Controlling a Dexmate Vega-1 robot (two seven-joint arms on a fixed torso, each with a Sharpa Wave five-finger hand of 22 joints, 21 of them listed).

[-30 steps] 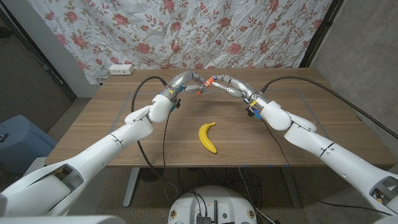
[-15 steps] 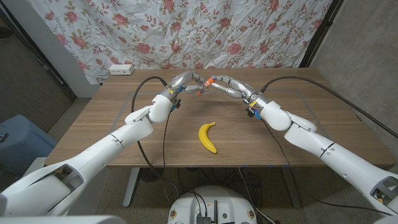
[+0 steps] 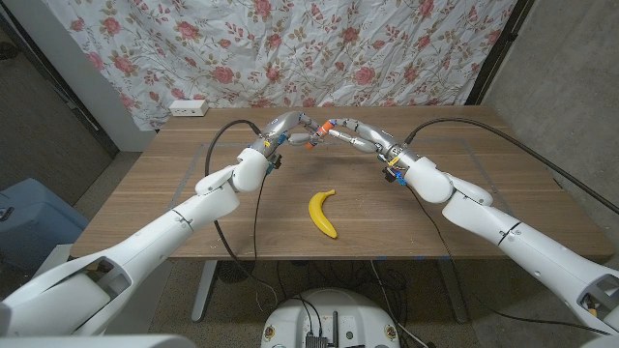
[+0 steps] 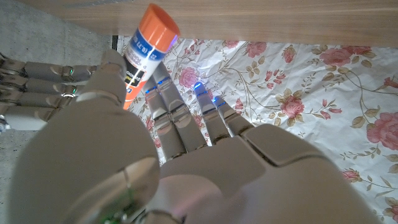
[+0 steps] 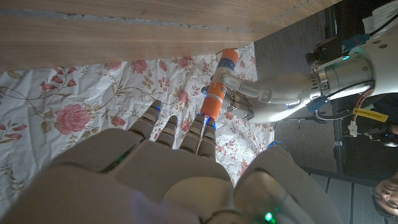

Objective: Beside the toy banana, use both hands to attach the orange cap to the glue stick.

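Above the far middle of the wooden table (image 3: 174,208), my two hands meet around the glue stick (image 3: 314,137). The left hand (image 3: 290,126) grips its white labelled body (image 4: 144,46) between thumb and fingers. The right hand (image 3: 356,132) pinches the orange cap (image 3: 329,124) at the stick's upper end, fingertips (image 5: 207,121) against it. In the right wrist view the stick (image 5: 219,84) stands between the left hand (image 5: 273,93) and my own right hand (image 5: 168,168). Its lower end (image 4: 155,28) is orange too and free. The yellow toy banana (image 3: 323,213) lies on the table nearer to me, below the hands.
A white power strip (image 3: 189,106) lies at the table's far left corner. Black cables (image 3: 224,135) run over the tabletop by both arms. A floral curtain (image 3: 387,48) hangs behind the table. A blue bin (image 3: 24,217) stands on the floor to the left.
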